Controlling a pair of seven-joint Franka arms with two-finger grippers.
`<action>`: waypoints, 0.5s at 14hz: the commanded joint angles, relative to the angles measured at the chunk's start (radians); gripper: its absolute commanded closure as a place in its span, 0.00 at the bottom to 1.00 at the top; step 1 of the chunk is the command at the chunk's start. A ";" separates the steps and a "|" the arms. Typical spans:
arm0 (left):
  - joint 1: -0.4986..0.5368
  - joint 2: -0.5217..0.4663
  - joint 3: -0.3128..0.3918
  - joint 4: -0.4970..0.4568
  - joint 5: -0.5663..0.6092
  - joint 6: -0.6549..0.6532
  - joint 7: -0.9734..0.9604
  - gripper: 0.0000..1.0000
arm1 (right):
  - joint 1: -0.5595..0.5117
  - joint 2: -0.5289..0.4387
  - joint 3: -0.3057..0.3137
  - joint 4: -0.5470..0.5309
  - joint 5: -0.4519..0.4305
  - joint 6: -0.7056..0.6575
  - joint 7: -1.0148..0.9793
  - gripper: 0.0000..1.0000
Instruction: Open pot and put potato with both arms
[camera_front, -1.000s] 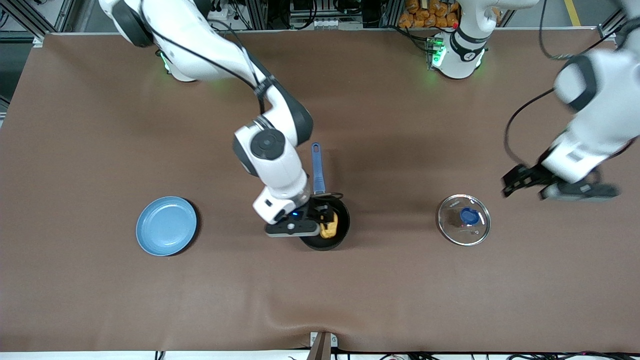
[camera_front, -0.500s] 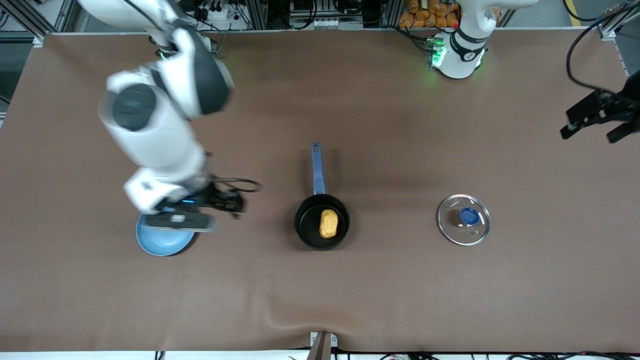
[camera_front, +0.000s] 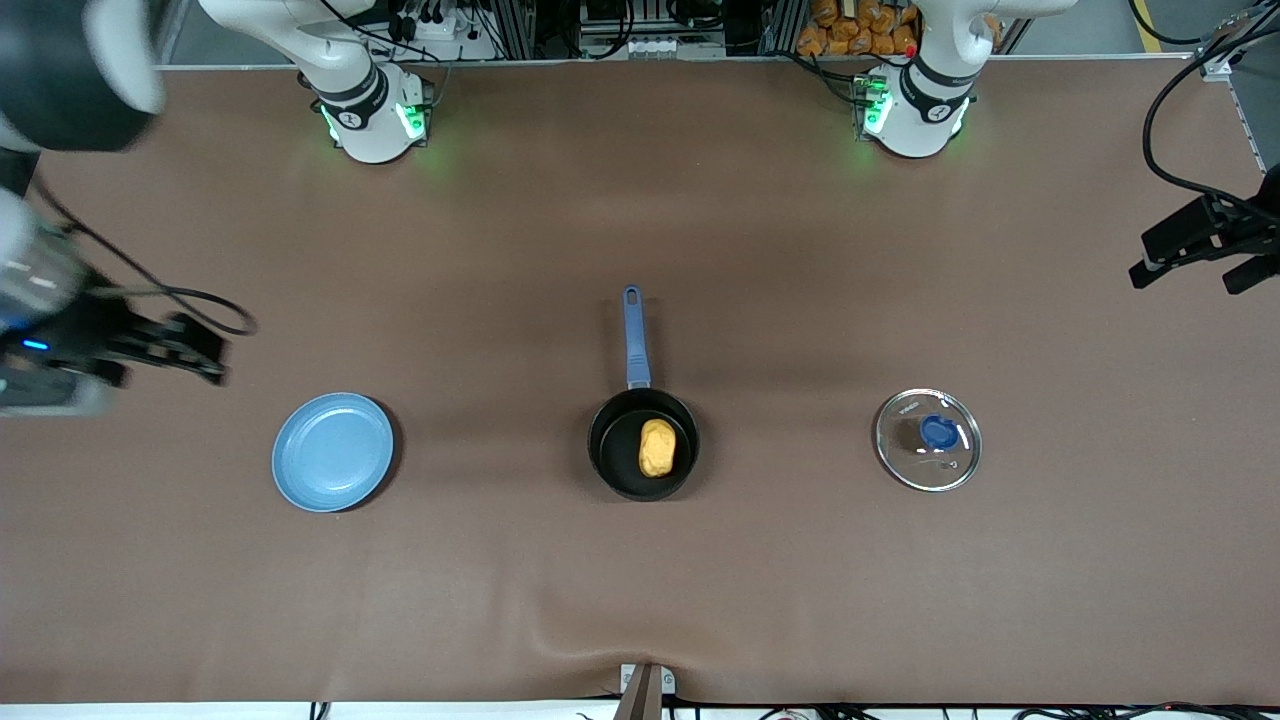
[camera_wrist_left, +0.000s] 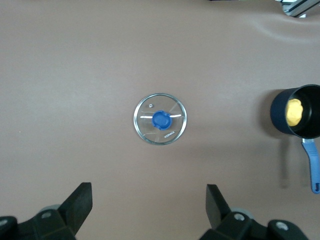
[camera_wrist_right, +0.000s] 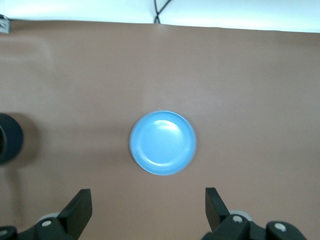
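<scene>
The black pot (camera_front: 612, 462) with its blue handle (camera_front: 634, 335) stands open at the table's middle, and the yellow potato (camera_front: 657, 447) lies in it. Both show in the left wrist view, the pot (camera_wrist_left: 281, 116) and the potato (camera_wrist_left: 294, 111). The glass lid with a blue knob (camera_front: 928, 440) lies flat on the table toward the left arm's end, also in the left wrist view (camera_wrist_left: 160, 119). My left gripper (camera_front: 1200, 252) (camera_wrist_left: 149, 207) is open and empty, high over the left arm's end. My right gripper (camera_front: 190, 350) (camera_wrist_right: 148, 212) is open and empty, high over the right arm's end.
A light blue plate (camera_front: 333, 452) lies toward the right arm's end, level with the pot; it shows in the right wrist view (camera_wrist_right: 163, 143). The arm bases (camera_front: 372, 120) (camera_front: 915, 110) stand along the table's edge farthest from the front camera.
My right gripper let go of the potato in the pot, then rose and swung away past the plate. My left gripper drew away from the lid to the table's end.
</scene>
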 joint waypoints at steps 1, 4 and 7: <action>0.000 0.013 -0.002 0.039 0.039 -0.027 -0.002 0.00 | -0.095 -0.049 0.026 -0.048 -0.012 -0.011 -0.150 0.00; -0.005 0.004 -0.011 0.036 0.071 -0.027 -0.005 0.00 | -0.107 -0.092 0.024 -0.122 -0.012 -0.014 -0.157 0.00; 0.108 0.010 -0.157 0.035 0.084 -0.027 -0.001 0.00 | -0.135 -0.105 0.026 -0.190 -0.008 0.005 -0.164 0.00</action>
